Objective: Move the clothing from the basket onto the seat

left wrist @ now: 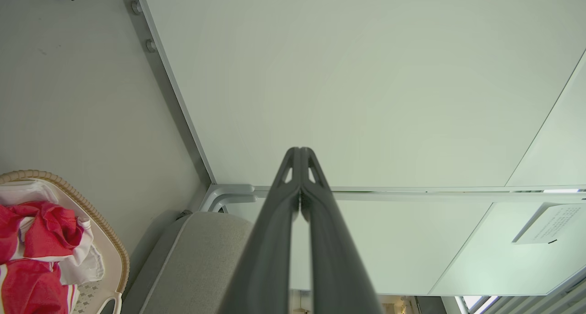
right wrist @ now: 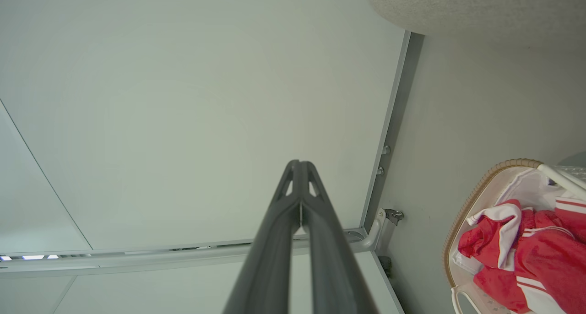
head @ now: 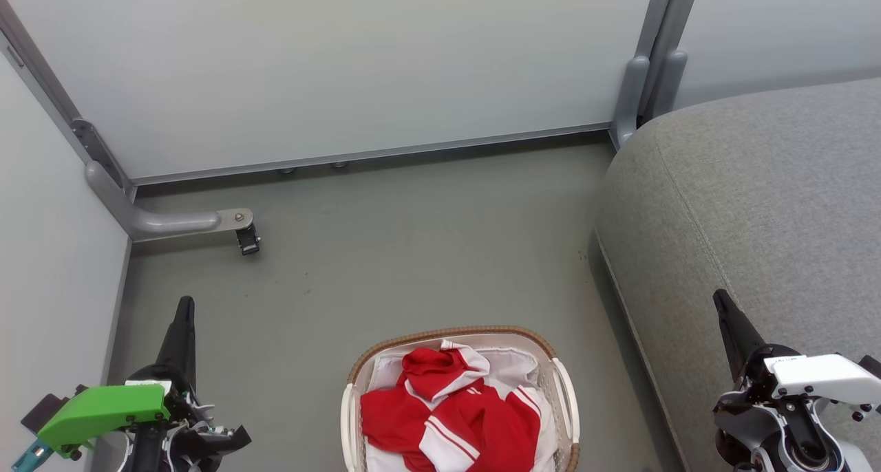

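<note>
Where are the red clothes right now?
In the head view, the clothing is piled in the basket on the floor, bottom middle, just left of the grey seat.

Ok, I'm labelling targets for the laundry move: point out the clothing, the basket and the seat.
clothing (head: 482,424), head view, middle of the red heap.
basket (head: 440,334), head view, brown woven far rim.
seat (head: 757,197), head view, grey top surface.
</note>
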`<state>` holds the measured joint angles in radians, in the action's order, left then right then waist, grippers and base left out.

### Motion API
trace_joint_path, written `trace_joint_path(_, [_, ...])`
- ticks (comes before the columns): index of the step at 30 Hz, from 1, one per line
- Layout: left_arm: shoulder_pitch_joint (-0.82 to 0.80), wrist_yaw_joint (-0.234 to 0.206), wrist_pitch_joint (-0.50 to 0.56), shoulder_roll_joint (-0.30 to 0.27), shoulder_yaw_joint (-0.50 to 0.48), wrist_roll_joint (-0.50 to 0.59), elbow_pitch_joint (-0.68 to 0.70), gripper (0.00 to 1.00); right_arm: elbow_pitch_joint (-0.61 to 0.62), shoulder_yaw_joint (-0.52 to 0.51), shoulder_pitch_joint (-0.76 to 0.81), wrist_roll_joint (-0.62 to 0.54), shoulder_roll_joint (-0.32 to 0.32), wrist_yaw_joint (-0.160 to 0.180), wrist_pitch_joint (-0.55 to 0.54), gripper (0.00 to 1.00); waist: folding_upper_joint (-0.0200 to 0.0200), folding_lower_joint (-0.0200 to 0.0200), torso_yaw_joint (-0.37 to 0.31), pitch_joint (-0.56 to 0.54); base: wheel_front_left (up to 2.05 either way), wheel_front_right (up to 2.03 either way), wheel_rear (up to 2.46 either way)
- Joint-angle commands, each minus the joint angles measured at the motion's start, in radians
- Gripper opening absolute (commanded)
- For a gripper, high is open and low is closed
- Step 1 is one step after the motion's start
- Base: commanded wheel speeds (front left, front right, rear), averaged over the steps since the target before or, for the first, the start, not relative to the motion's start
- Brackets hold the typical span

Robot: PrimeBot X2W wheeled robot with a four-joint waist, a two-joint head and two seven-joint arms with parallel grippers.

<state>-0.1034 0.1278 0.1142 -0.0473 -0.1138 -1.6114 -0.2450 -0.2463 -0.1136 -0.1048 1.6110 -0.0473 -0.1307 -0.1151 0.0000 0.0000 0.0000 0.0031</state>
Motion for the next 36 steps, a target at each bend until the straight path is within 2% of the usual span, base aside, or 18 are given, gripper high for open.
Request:
trace_joint_path(1, [-0.011, 0.006, 0.002, -0.006, -0.002, -0.003, 0.001, 0.0, 0.004, -0.002, -0.007, 0.004, -0.006, 0.0, 0.0, 0.0, 0.0, 0.0, 0.0, 0.0, 0.0, 0.0, 0.0])
trace_joint_path(25, [-0.011, 0.006, 0.002, -0.006, -0.002, -0.003, 0.001, 0.0, 0.004, -0.002, -0.007, 0.004, -0.006, 0.0, -0.001, 0.0, 0.0, 0.0, 0.0, 0.0, 0.0, 0.0, 0.0])
trace_joint_path(26, [0.0, 0.0, 0.0, 0.0, 0.0, 0.0, 0.0, 1.0, 0.0, 0.0, 0.0, 0.0, 0.0, 0.0, 0.0, 1.0, 0.0, 0.0, 0.0, 0.0, 0.0, 0.0, 0.0])
trace_joint_path(36, [0.037, -0.004, -0.027, 0.007, 0.032, 0.016, -0.028, 1.0, -0.034, 0.019, 0.032, -0.019, 0.012, 0.0, 0.026, 1.0, 0.0, 0.0, 0.0, 0.001, 0.0, 0.0, 0.0])
